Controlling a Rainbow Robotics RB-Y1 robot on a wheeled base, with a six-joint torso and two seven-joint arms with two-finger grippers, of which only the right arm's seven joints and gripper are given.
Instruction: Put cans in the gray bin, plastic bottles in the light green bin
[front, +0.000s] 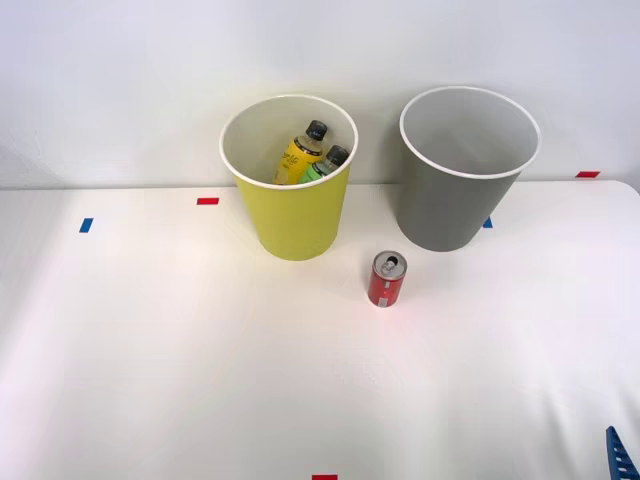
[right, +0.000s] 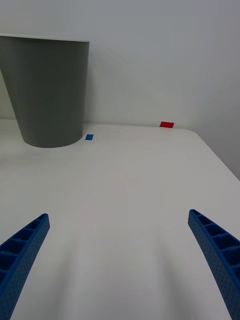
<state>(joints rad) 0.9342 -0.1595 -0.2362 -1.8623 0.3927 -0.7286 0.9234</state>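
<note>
- Can (front: 388, 279): one small red drink can with a silver top and pull-tab, standing upright on the white desk (front: 200, 380). It sits in front of the gap between the two bins, nearer the gray one, touching neither.
- Gray bin (front: 455, 190): tall, round and tapered, with a white rim and white inside, upright toward the rear of the desk, right of the can. The wrist view shows its gray wall (right: 47, 92) from the side.
- Light green bin (front: 295, 215): same shape, yellow-green wall, white rim and white inside, upright just left of the gray bin, the two apart.
- Plastic bottles: both lie tilted inside the light green bin, black caps up, side by side. The yellow-label bottle (front: 299, 155) is on the left, the green-label bottle (front: 328, 163) on the right.
- Right tool (right: 120, 260): fingers spread wide apart, nothing between them. The two blue ribbed fingers (right: 22, 250) hang low over bare desk, pointed toward the rear wall, the gray bin ahead and to one side.
- Arm pose: in the front view a blue fingertip (front: 620, 455) shows at the lower right corner, well apart from the can and both bins.
- Tape marks: small red (front: 207, 201) and blue (front: 86, 225) pieces lie flat on the desk.
</note>
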